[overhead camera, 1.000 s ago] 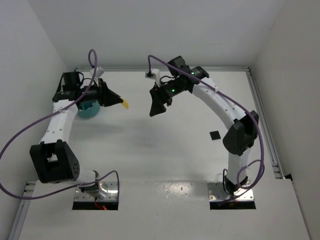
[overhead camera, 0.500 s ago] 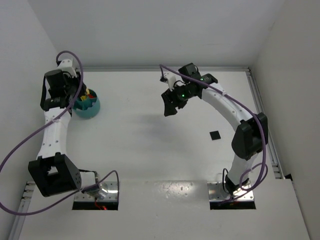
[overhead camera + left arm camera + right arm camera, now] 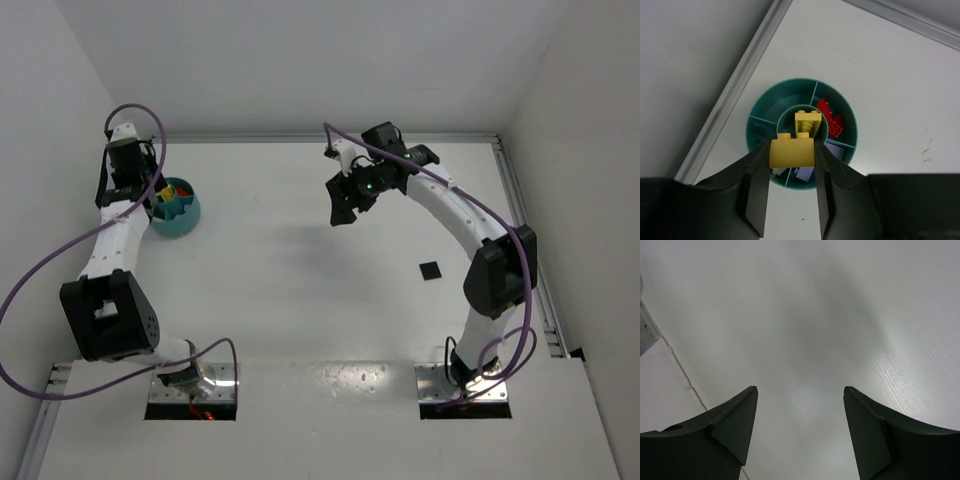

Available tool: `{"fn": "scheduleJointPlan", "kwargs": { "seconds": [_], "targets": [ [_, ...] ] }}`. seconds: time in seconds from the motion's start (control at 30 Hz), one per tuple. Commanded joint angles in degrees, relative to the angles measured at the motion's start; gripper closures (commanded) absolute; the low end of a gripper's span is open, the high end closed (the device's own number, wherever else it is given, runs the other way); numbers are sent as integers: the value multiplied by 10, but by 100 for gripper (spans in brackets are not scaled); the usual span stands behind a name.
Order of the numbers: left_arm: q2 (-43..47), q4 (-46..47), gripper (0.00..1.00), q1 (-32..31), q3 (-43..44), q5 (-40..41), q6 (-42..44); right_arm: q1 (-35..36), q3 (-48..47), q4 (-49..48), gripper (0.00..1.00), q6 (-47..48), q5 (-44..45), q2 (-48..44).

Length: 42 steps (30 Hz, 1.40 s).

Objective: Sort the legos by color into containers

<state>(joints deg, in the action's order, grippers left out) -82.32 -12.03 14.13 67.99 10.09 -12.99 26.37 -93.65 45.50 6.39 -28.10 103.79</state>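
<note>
1. Hovering over the bowl (image 3: 759, 134), the left gripper (image 3: 791, 150) pinches a yellow brick (image 3: 792, 155) above the centre cup (image 3: 784, 120).
2. The right gripper (image 3: 800, 388) gapes wide, empty.
3. Risk: released off-centre, it could land among the red bricks (image 3: 827, 117).

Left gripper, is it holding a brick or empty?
Holding. The left gripper is shut on a yellow brick over the teal bowl.
</note>
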Motion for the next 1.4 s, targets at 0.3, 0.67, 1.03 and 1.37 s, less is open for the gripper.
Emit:
{"fn": "scheduleJointPlan", "kwargs": {
  "seconds": [0.3,0.67,1.03,1.37],
  "targets": [
    [-56,33,96,-5,29,20,-25,-5,-40,-2,29,4,-1,19],
    [-90,45,96,-5,41,15,-25,-5,-50,3,29,4,-12,30],
    [-117,40,64,-10,46,-2,-20,-5,-44,8,29,4,0,40],
    [-91,34,28,-10,58,-72,9,-30,11,2,29,10,38,30]
  ]
}}
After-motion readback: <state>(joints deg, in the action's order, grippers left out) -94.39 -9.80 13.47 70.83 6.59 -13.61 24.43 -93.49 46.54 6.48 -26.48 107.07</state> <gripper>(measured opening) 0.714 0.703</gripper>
